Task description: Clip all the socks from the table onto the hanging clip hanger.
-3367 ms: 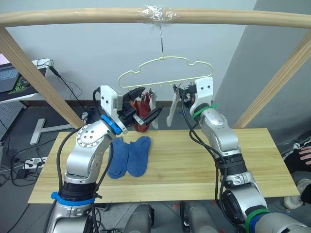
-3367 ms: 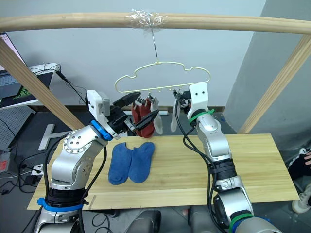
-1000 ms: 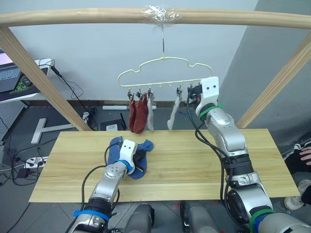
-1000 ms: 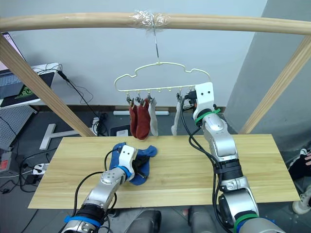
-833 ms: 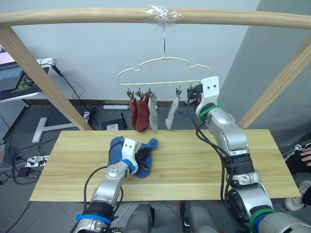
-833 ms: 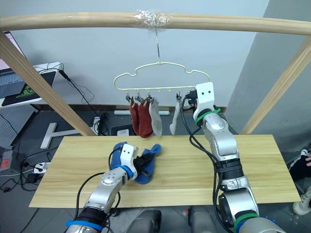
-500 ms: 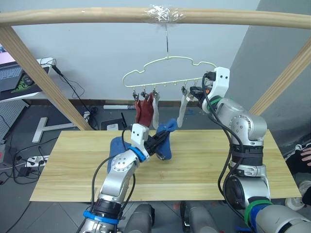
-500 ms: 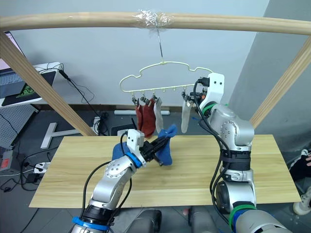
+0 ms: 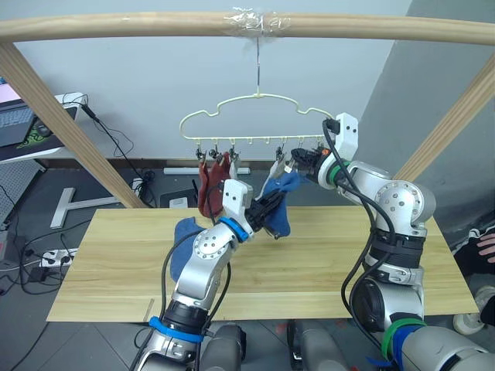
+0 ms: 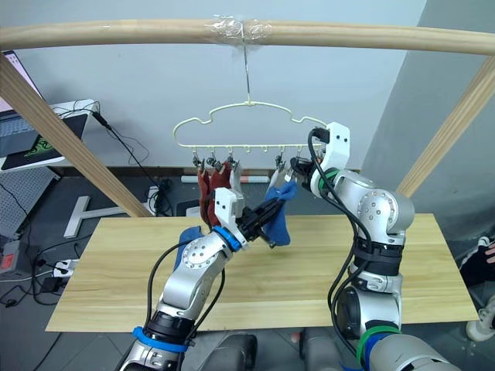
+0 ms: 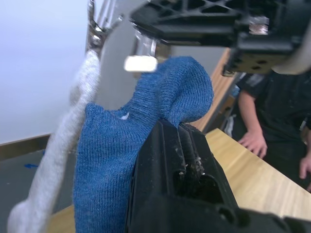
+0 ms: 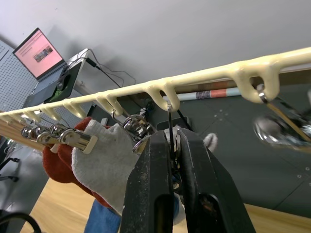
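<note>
My left gripper point(image 9: 271, 208) is shut on a blue sock point(image 9: 283, 207) and holds it up above the table point(image 9: 348, 263), just under the clip hanger's point(image 9: 255, 99) right-hand clips. In the left wrist view the blue sock point(image 11: 121, 145) bunches over my fingers point(image 11: 170, 145), beside a hanging grey sock point(image 11: 58, 160). My right gripper point(image 9: 298, 159) is shut on a metal clip point(image 12: 169, 138) of the hanger. Two rust red socks point(image 9: 207, 189) and a grey sock point(image 12: 104, 155) hang from the left clips. A second blue sock point(image 9: 179, 239) lies on the table.
A thick wooden pole frame point(image 9: 139, 27) carries the hanger, with slanted legs at left point(image 9: 62, 124) and right point(image 9: 448, 124). A laptop point(image 9: 15, 124) stands far left. A person's hand point(image 9: 483, 247) rests past the table's right end; the person point(image 11: 272, 107) stands close by.
My left gripper went down to the table, shut on one blue sock and lifted it up and right to the hanger. The hanger swung left with my right gripper on its clip.
</note>
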Tool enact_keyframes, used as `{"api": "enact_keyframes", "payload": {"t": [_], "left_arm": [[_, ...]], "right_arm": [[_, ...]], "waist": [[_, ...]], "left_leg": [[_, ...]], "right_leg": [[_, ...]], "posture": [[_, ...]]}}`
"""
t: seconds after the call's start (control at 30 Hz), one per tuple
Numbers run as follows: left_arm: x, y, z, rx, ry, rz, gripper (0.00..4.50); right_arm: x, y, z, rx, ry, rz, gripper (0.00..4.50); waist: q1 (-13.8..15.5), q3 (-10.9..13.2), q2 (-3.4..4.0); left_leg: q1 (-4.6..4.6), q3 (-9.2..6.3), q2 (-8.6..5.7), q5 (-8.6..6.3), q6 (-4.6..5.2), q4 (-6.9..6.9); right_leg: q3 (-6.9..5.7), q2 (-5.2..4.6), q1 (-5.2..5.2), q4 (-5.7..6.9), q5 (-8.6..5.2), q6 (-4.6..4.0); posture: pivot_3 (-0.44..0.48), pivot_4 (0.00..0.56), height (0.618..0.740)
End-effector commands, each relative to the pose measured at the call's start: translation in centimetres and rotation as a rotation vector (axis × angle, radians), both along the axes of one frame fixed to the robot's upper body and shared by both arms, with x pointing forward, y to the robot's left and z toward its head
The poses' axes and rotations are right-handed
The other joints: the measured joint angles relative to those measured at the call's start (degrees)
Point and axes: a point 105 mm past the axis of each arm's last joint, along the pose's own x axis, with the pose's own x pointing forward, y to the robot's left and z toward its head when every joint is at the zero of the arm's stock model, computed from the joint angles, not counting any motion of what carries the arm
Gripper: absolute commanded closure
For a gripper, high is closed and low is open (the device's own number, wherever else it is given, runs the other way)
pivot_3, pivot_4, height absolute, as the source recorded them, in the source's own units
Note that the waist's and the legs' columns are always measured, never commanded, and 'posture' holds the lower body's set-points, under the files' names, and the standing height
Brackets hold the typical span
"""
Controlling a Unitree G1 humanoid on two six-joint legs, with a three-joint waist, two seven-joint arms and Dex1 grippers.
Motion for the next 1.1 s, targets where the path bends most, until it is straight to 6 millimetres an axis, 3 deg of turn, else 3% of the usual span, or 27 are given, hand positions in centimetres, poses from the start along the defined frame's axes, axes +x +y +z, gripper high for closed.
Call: {"api": "enact_keyframes", "payload": {"t": [0.03, 0.47, 0.8, 0.9, 1.1], "left_arm": [[-0.1, 0.0, 0.9, -0.012, -0.038, -0.002, 4.48], [0.5, 0.0, 0.6, 0.028, -0.048, 0.024, 4.48], [0.4, -0.4, 1.9, -0.026, -0.066, 0.008, 4.48], [0.2, -0.3, 1.7, -0.023, -0.062, 0.004, 4.50], [-0.1, -0.5, 1.6, -0.027, -0.055, -0.012, 4.50]], "right_arm": [[-0.2, 0.0, 1.4, 0.016, -0.039, 0.003, 4.50], [-0.7, 0.2, 1.4, 0.031, -0.020, 0.021, 4.50], [-0.8, 0.4, 1.1, 0.041, -0.008, 0.030, 4.50], [-0.8, 0.3, 1.1, 0.052, -0.007, 0.028, 3.60], [-0.9, 0.3, 1.6, 0.075, -0.027, 0.046, 1.34]], "waist": [[0.0, 0.0, 0.00], [0.0, 0.0, 0.02], [0.0, 0.0, 0.03], [0.0, 0.0, 0.04], [0.0, 0.1, 0.10]], "left_leg": [[0.00, 0.00, 0.00, 0.00, 0.00, 0.00], [-0.01, 0.00, 0.00, 0.00, 0.00, -0.01], [-0.01, -0.01, 0.01, 0.00, 0.00, -0.02], [-0.02, 0.00, 0.01, 0.00, 0.00, -0.02], [-0.02, 0.00, 0.01, 0.00, 0.00, -0.02]], "right_leg": [[0.00, 0.00, 0.00, 0.00, 0.00, 0.00], [-0.01, 0.01, -0.01, -0.02, 0.00, 0.01], [-0.01, 0.01, -0.01, -0.02, 0.00, 0.01], [-0.01, 0.01, -0.01, -0.03, -0.01, 0.01], [0.00, 0.01, -0.02, -0.03, -0.01, 0.01]], "posture": [[0.005, 0.233, 0.740], [0.004, 0.229, 0.740], [0.005, 0.233, 0.740], [0.005, 0.233, 0.740], [0.005, 0.233, 0.740]]}}
